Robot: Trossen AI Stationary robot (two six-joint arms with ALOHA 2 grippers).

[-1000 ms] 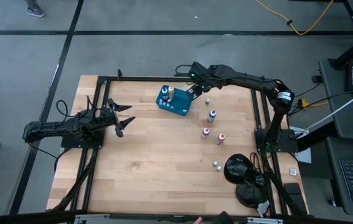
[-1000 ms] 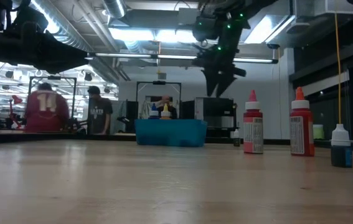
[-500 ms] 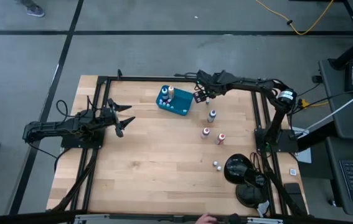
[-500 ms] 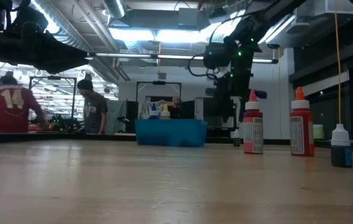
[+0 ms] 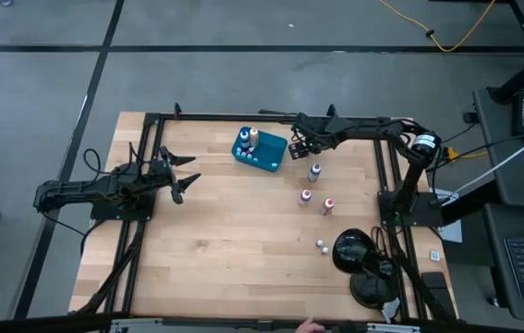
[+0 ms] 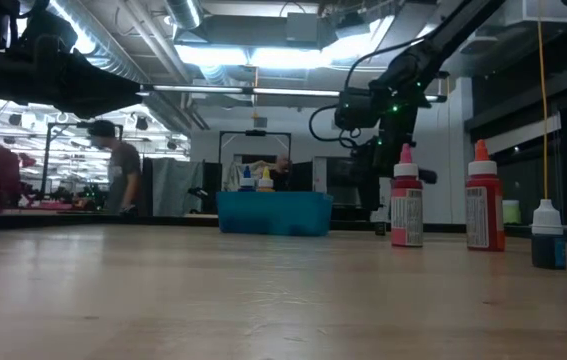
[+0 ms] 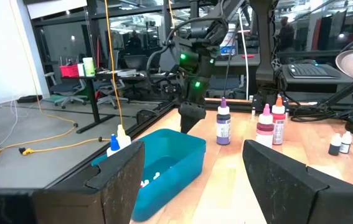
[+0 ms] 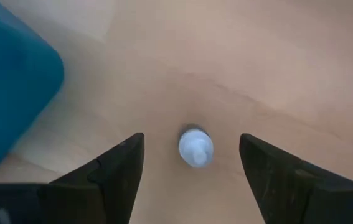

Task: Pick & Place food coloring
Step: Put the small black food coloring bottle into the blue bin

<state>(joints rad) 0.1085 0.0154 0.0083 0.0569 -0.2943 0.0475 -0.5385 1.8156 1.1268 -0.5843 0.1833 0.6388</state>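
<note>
Under right claw [image 8: 192, 180]: one vial [image 8: 195, 147].

The right gripper [image 5: 302, 145] left its position over the right end of the teal tray [image 5: 260, 154] and moved right and down, ending with its fingers spread on either side of a small white-capped vial [image 8: 195, 147] standing on the table [image 5: 225, 240] just right of the tray. In the room beyond, the people moved left.
</note>
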